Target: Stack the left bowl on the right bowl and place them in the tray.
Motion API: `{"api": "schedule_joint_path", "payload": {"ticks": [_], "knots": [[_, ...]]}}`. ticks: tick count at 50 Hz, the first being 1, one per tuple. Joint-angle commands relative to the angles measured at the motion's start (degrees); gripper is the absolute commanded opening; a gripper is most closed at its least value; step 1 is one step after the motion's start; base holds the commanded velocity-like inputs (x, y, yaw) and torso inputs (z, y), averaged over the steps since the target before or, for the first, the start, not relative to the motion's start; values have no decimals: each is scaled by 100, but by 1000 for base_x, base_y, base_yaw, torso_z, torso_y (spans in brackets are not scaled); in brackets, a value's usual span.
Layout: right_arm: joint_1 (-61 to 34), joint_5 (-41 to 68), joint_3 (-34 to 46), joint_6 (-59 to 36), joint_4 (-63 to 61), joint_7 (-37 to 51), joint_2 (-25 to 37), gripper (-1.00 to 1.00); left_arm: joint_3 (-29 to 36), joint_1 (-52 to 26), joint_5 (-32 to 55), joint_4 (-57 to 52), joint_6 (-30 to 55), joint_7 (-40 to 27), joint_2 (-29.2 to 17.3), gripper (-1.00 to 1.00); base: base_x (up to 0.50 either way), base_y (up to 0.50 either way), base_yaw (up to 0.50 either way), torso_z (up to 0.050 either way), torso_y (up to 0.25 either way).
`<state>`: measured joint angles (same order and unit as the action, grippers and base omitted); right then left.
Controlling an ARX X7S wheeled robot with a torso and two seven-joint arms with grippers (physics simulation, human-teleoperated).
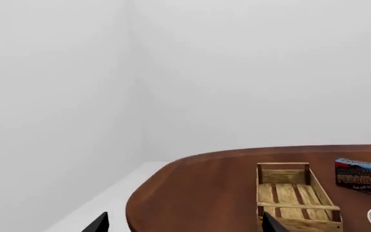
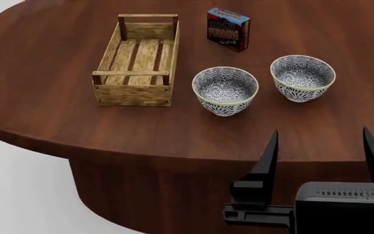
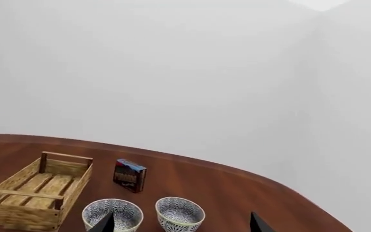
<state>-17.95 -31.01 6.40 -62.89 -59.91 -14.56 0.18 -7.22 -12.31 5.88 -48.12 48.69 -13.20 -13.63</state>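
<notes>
Head view shows the left bowl [image 2: 225, 90] and the right bowl [image 2: 303, 77] standing upright and a little apart on the brown table [image 2: 44, 107], both near its front edge. They look like glazed ceramic with a fine blue-and-white pattern: probably stiff, fairly light, smooth enough to slip, and liable to chip if dropped into each other. The thin rim looks like the best place to pinch, 1 finger inside and 1 outside; the round wall offers little purchase. Just beside the left bowl, on its left, sits the tray [image 2: 137, 61], a pale wooden crate with nothing in it and wide enough for a bowl. Behind the bowls stands a blue-and-black pudding box [image 2: 228, 28], which is not part of the job.

The right gripper [image 2: 320, 146] hangs in front of the table edge with its 2 fingers spread wide and nothing between them. The left gripper [image 1: 182, 223] appears only as 2 dark fingertips at the frame edge of its wrist view, well apart, apparently wide open and holding nothing; the head view cuts it off almost entirely. Bowl interiors are partly shaded, and the print on the box is too blurred to read fully.
</notes>
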Motion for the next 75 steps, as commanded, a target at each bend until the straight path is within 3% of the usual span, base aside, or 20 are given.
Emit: {"api": "schedule_joint_path", "payload": {"ticks": [1, 3, 12, 75], "knots": [[7, 18, -24, -9, -7, -1, -13, 100, 51, -34, 23, -57, 58, -34, -23, 100, 164, 500, 0, 0, 0], [26, 406, -396, -179, -7, 161, -13, 100, 71, 60, 28, -25, -54, -22, -13, 100, 332, 254, 0, 0, 0], [74, 514, -551, -161, -6, 194, -9, 100, 81, 65, 52, -67, -41, -43, -30, 100, 500, 1, 0, 0, 0], [96, 264, -406, -291, 7, 105, 19, 100, 93, -24, 232, -180, 76, -196, -139, 100, 500, 0, 0, 0, 1]]}}
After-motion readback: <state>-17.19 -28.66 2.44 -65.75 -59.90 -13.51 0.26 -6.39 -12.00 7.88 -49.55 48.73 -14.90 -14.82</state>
